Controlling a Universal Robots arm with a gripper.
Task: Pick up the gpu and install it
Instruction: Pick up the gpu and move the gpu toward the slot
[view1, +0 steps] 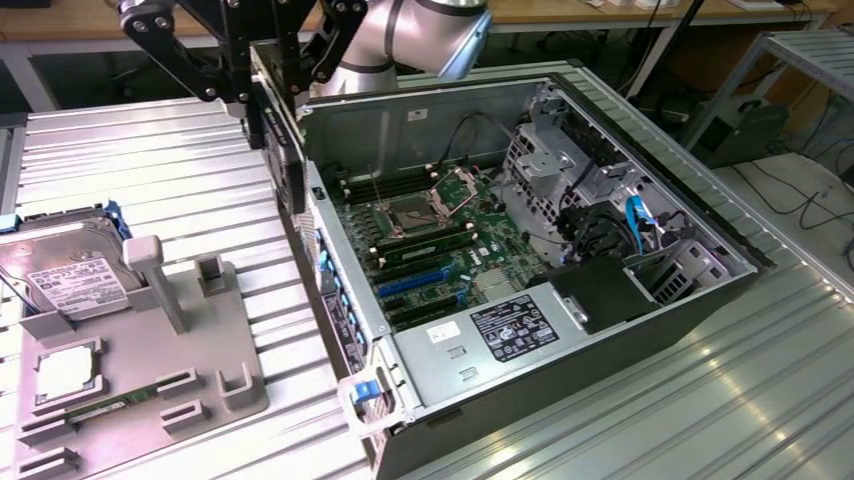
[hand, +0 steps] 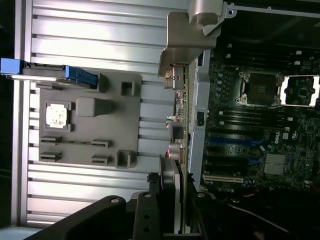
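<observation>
The gpu (view1: 282, 135), a thin dark card, hangs on edge at the exterior view's upper left, just outside the rear wall of the open computer case (view1: 400, 395). My gripper (view1: 254, 95) is shut on its upper end. In the wrist view the gpu (hand: 180, 117) runs edge-on away from my gripper (hand: 172, 200), with its silver bracket (hand: 192, 35) at the far end. The card lies along the case's edge, beside the motherboard (hand: 260, 125). The blue expansion slots (view1: 407, 285) on the board hold nothing.
A grey parts fixture (view1: 200, 350) lies on the slatted table at the exterior view's left, holding a hard drive (view1: 67, 280), a processor (view1: 64, 375) and a green memory stick (view1: 114, 408). Drive cages and cables (view1: 627, 225) fill the case's far side.
</observation>
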